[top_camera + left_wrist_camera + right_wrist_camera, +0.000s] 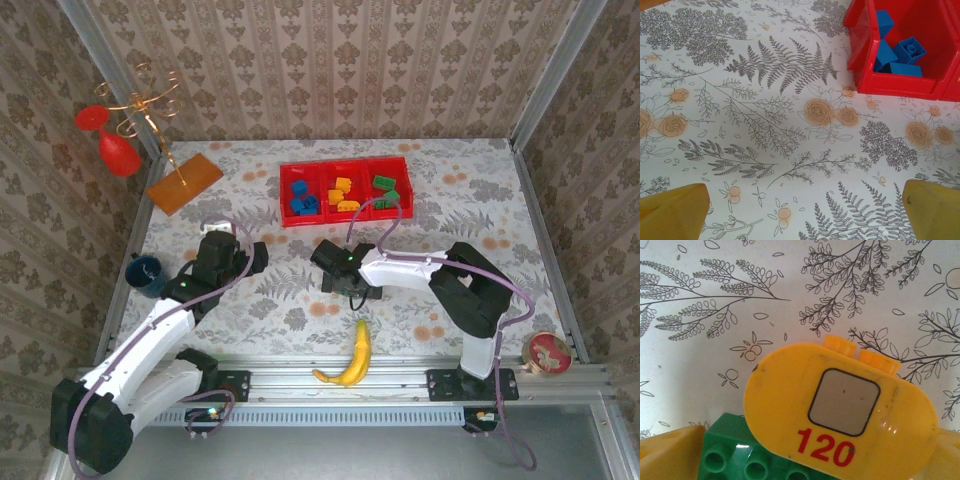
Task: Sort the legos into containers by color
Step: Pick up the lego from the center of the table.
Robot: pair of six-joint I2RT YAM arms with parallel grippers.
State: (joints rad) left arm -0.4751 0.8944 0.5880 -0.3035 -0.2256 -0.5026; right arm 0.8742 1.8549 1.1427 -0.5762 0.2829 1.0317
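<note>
The long red tray lies at the back of the table, with blue legos in its left container, orange ones in the middle and green ones on the right. My right gripper hangs low over the table in front of the tray. In its wrist view a yellow-orange lego marked 120 rests on a green lego, both between the wide-open jaws of the right gripper. My left gripper is open over bare cloth, with the blue legos ahead to its right.
A banana lies near the front rail. A dark blue cup stands at the left edge, with an orange board and a gold stand holding a red glass behind it. A round tin sits at the front right.
</note>
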